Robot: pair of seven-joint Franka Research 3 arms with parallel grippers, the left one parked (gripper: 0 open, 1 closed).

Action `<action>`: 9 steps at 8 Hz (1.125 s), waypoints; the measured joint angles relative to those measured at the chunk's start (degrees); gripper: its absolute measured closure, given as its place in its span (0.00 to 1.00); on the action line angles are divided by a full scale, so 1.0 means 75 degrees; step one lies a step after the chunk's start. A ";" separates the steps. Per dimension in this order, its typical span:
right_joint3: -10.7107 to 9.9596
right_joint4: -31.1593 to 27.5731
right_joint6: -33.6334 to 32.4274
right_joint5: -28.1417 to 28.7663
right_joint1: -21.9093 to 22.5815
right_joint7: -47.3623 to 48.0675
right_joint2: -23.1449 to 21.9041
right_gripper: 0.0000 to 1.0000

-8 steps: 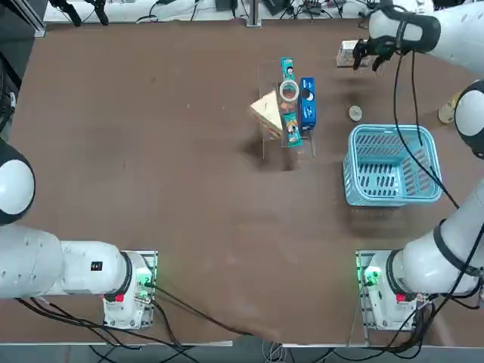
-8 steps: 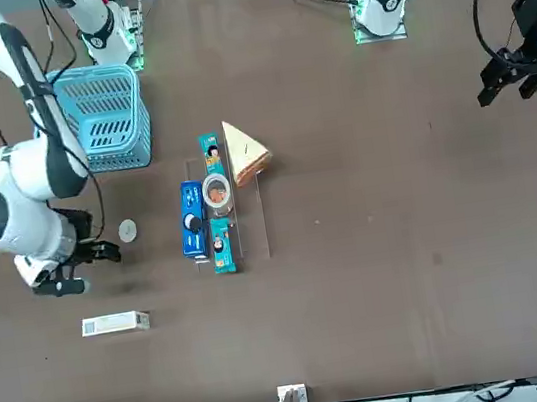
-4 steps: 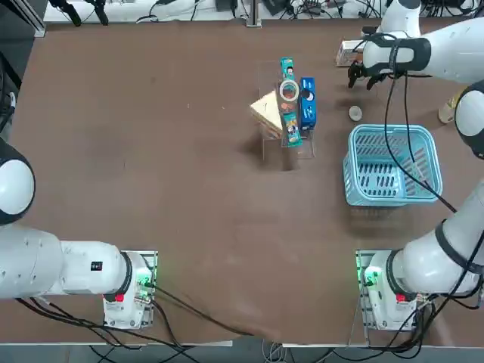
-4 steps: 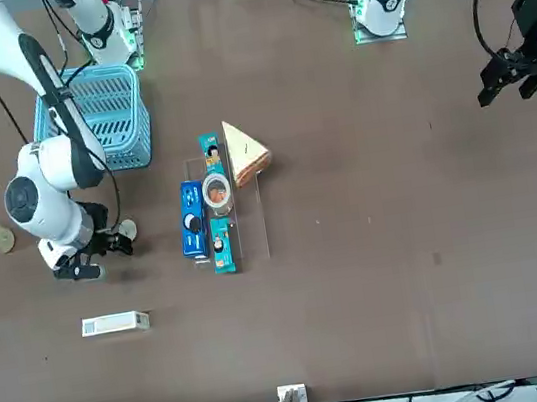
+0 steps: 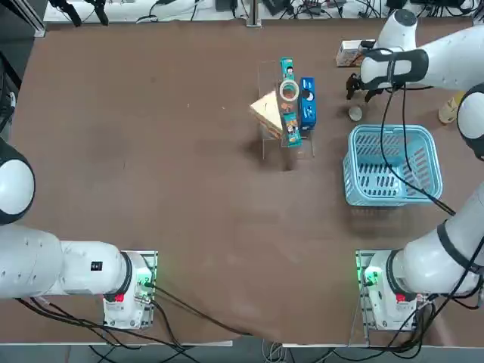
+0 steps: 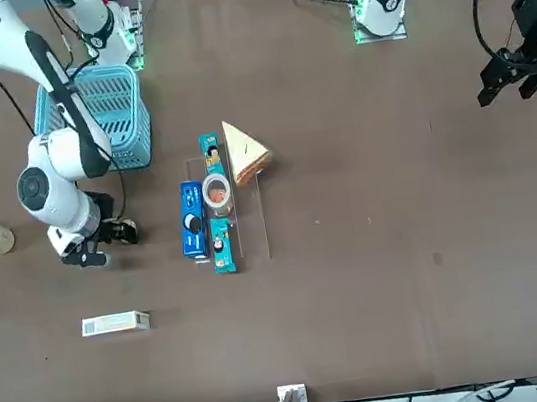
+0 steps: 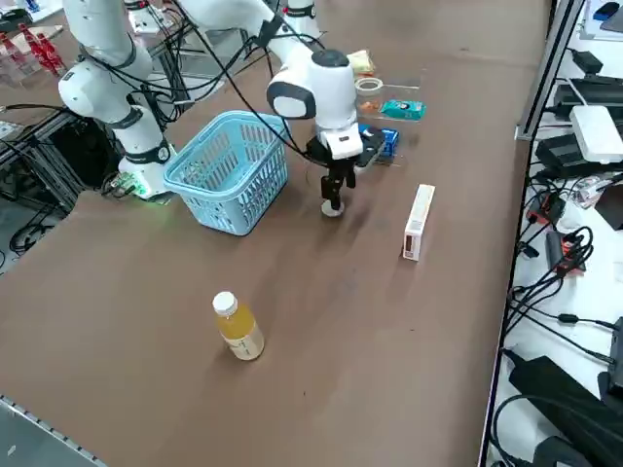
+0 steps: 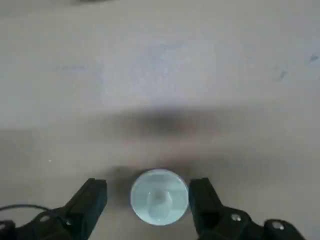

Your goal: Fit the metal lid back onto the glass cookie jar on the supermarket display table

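Note:
The metal lid [image 8: 159, 196] is a small silvery disc lying flat on the supermarket display table [image 5: 151, 166], also visible as the lid [image 5: 355, 113] and the lid [image 7: 332, 209]. My right gripper [image 8: 147, 186] hangs straight above it, open, with one finger on either side of the disc and neither touching it. In the other views the gripper [image 5: 358, 92] [image 7: 334, 193] points down at the table just behind the basket. The glass cookie jar [image 5: 289, 91] [image 6: 216, 194] stands open among snack boxes, well to the lid's left in the top view.
A blue basket [image 5: 392, 162] stands just in front of the lid. A white carton [image 5: 349, 51] lies behind it, a yellow drink bottle [image 7: 238, 328] further right. Blue and teal snack boxes [image 5: 307, 102] and a sandwich wedge [image 5: 266, 112] flank the jar on a clear stand.
My right gripper has swung from beside the white carton toward the basket and come down over the lid, staying open. The lid and the jar have not moved.

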 joint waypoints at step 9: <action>-0.0021 -0.0482 0.0324 0.0000 -0.0008 0.0004 -0.0009 0.19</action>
